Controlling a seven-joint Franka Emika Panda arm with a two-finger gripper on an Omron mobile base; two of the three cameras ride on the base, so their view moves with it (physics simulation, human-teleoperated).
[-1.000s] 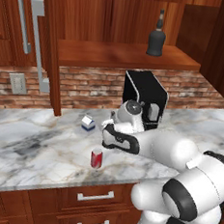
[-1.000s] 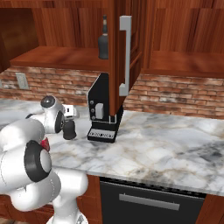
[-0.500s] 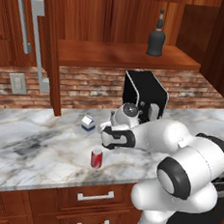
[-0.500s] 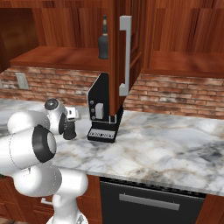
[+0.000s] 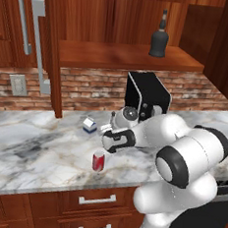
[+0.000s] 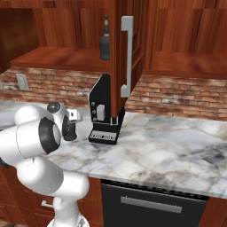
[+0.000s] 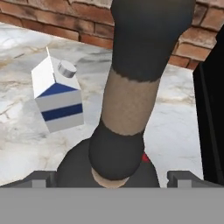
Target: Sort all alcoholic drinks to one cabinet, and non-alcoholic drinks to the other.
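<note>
One dark bottle [image 7: 131, 100] with a light neck band rises close up between my fingertips [image 7: 43, 178]. My gripper [image 7: 112, 177] stands open around its lower part, just above the marble counter [image 5: 28, 152]. From the left base the gripper [image 5: 113, 136] hangs beside the white-and-blue milk carton [image 5: 89, 125], which stands left of the bottle [image 7: 59, 94]. The red soda can [image 5: 98, 161] sits nearer the counter's front edge. A second dark bottle [image 5: 159, 39] stands on the shelf of the open cabinet [image 5: 126, 55], also seen from the right [image 6: 105, 42].
A black coffee machine [image 5: 147, 94] stands against the brick wall just right of my gripper. An open cabinet door [image 6: 126, 55] with a grey bar handle hangs above it. Another open door [image 5: 41, 45] is at left. Drawers [image 5: 97, 199] run under the counter.
The arm's elbow and forearm have swung round and forward, while the hand stayed near the carton. The jaws stayed open. No drink has moved.
</note>
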